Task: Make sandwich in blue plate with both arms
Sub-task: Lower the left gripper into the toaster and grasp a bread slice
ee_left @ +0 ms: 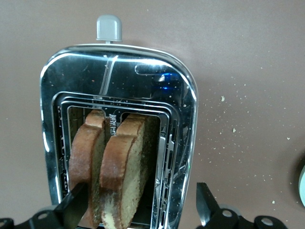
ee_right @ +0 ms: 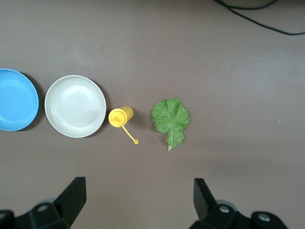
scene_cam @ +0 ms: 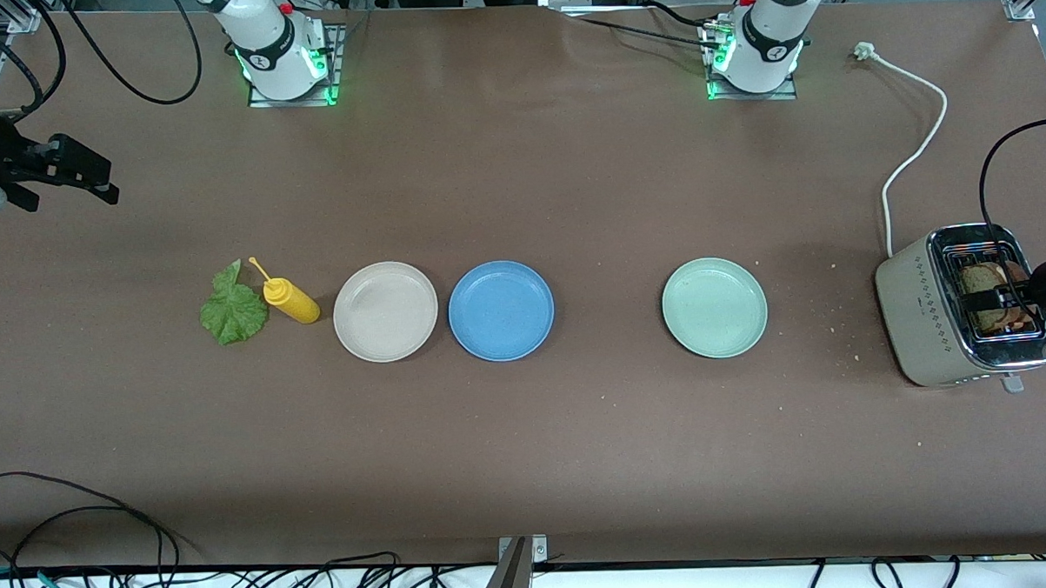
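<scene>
I'm hovering my left gripper (ee_left: 136, 212) right over the toaster (scene_cam: 920, 315), at the left arm's end of the table, fingers spread wide, nothing pinched. 2 bread slices (ee_left: 121, 171) are standing on edge in the slot, side by side. In the left wrist view 1 fingertip (ee_left: 76, 207) is sitting at the outer face of 1 slice, the other well clear of the 2nd slice, so both slices are lying between my fingers. Key relation, imo: the slices' flat faces are running parallel to my fingers, so I'd need to shift over to bracket just 1 slice before pinching.

My right gripper (ee_right: 138, 202) is waiting in the air over bare table, fingers spread, empty; lettuce leaf (scene_cam: 232, 311) is lying beside the yellow bottle (scene_cam: 290, 300), so right arm is closer to it.

Blue plate (scene_cam: 501, 310) is sitting empty mid-table, between beige plate (scene_cam: 385, 311) and pale green plate (scene_cam: 714, 307). No sandwich yet.
</scene>
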`<state>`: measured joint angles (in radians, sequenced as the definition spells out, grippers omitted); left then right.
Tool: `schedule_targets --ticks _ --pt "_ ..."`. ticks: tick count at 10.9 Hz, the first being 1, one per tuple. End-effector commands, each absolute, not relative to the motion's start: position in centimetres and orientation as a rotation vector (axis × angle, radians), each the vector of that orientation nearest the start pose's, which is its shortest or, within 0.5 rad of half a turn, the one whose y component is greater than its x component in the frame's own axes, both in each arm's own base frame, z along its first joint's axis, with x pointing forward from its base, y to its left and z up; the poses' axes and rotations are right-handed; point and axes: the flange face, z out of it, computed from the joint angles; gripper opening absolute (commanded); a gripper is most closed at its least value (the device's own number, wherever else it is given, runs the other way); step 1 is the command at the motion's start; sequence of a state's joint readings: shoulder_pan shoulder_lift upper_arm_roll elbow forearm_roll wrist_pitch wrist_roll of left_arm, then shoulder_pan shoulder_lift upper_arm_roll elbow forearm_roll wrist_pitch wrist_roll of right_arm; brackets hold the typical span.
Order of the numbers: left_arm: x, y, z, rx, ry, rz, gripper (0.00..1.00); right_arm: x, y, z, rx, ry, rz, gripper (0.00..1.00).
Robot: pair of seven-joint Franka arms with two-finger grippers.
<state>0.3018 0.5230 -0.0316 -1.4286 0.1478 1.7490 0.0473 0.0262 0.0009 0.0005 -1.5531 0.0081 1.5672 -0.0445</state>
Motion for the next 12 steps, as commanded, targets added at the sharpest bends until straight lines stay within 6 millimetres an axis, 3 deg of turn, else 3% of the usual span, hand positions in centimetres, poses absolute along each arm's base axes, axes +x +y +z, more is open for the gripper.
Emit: schedule_targets --ticks 1,4,8,10,11,12 --pt "66.0 19.1 38.3 -3.003 -0.236 0.314 1.00 55.1 1.6 64.0 -3.135 -0.106 -0.022 1.00" --pt "66.1 18.7 38.4 -3.004 -0.233 0.312 1.00 55.1 1.6 64.0 -3.135 -0.106 -0.024 1.00" --pt "65.9 19.3 37.9 -3.009 -0.223 0.324 0.86 55.1 1.6 64.0 -3.135 -0.106 -0.022 1.00" --pt "65.8 19.6 37.4 -3.023 -0.183 0.338 0.71 55.1 1.6 64.0 -3.135 -0.106 -0.024 1.00" --pt "65.6 20.2 37.4 -3.027 -0.183 0.339 0.58 55.1 1.6 64.0 -3.135 -0.106 -0.022 1.00" --pt "65.6 20.3 37.4 -3.028 -0.179 0.340 0.38 55.1 1.6 64.0 -3.135 -0.106 -0.022 1.00"
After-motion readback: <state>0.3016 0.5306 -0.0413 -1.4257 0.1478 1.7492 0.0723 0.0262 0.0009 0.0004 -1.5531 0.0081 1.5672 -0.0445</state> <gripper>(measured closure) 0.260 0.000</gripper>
